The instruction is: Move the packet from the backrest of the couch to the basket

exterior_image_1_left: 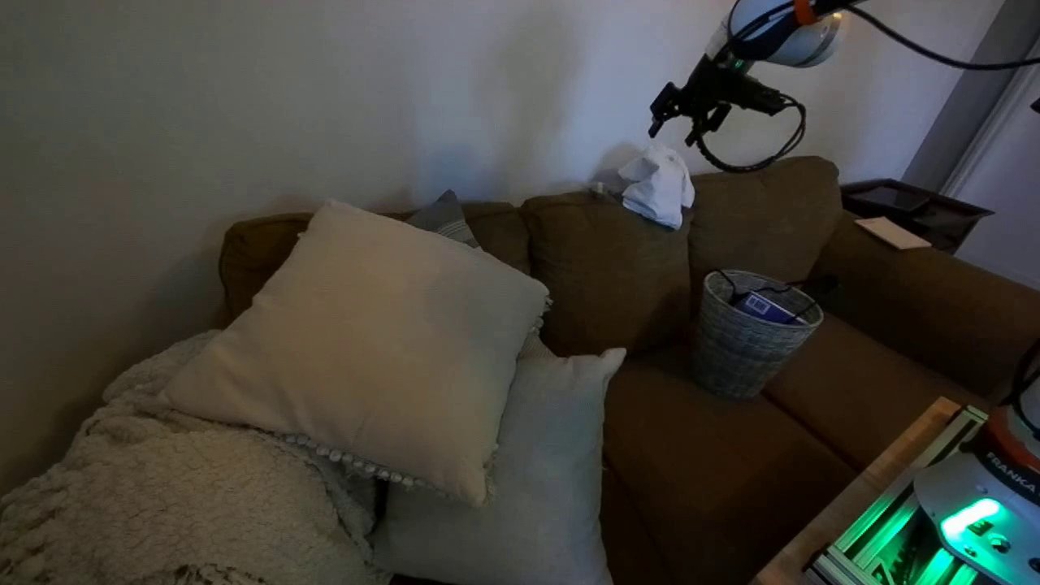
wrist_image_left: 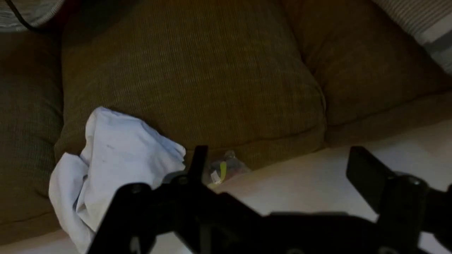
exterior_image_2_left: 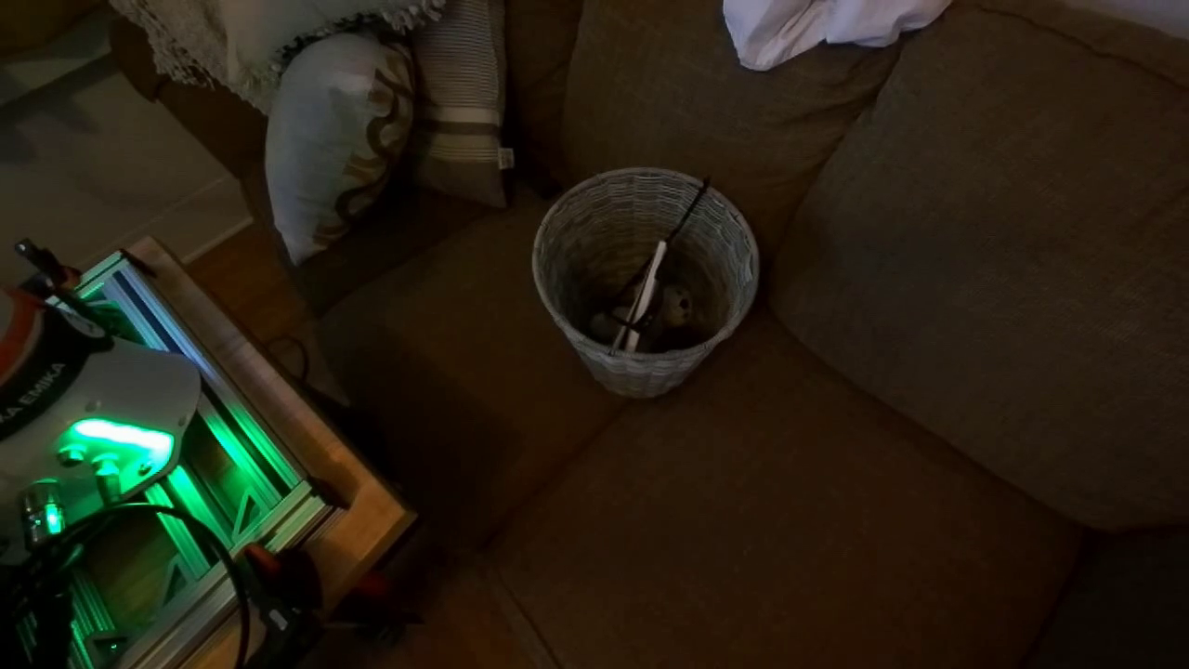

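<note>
The packet (wrist_image_left: 230,169) is a small clear plastic bag with a yellow strip and a white label. It lies on top of the couch backrest (wrist_image_left: 197,88) against the wall. In an exterior view, the packet (exterior_image_1_left: 600,188) shows as a small pale bit left of the white cloth. My gripper (exterior_image_1_left: 673,136) is open and empty above the backrest, over the white cloth. In the wrist view, the packet is beside the left finger of the gripper (wrist_image_left: 279,155), which hides part of it. The grey wicker basket (exterior_image_1_left: 735,349) stands on the seat and also shows in an exterior view (exterior_image_2_left: 646,372).
A crumpled white cloth (exterior_image_1_left: 660,191) hangs over the backrest right beside the packet. The basket holds a blue-and-white box (exterior_image_1_left: 764,307) and black cables. Large cream pillows (exterior_image_1_left: 366,341) and a fleecy blanket (exterior_image_1_left: 203,487) fill one couch end. The wall (exterior_image_1_left: 487,97) rises behind the backrest.
</note>
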Controlling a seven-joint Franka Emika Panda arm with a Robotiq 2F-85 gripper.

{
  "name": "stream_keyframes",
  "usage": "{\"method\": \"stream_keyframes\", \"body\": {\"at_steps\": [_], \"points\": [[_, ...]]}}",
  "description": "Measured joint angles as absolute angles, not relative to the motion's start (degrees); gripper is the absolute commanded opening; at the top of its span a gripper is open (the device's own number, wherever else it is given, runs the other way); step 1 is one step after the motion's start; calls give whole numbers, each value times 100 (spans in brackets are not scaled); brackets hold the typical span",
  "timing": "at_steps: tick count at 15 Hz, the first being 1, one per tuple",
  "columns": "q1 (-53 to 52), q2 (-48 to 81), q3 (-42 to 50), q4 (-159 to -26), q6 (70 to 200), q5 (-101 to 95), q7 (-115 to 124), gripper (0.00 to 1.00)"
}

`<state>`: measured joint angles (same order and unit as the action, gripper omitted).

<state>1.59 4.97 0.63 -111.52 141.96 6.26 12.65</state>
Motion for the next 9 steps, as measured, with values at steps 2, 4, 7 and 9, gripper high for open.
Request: {"method": "stream_keyframes", "body": {"at_steps": [2, 4, 7, 9], "points": [[166, 779, 79, -10809, 14197, 608, 1368, 100], [166, 853, 80, -10738, 14197, 601, 1406, 100], [166, 856, 80, -10717, 14197, 595, 1428, 100], [166, 856, 80, -10715, 14197, 595, 1430, 100]]}}
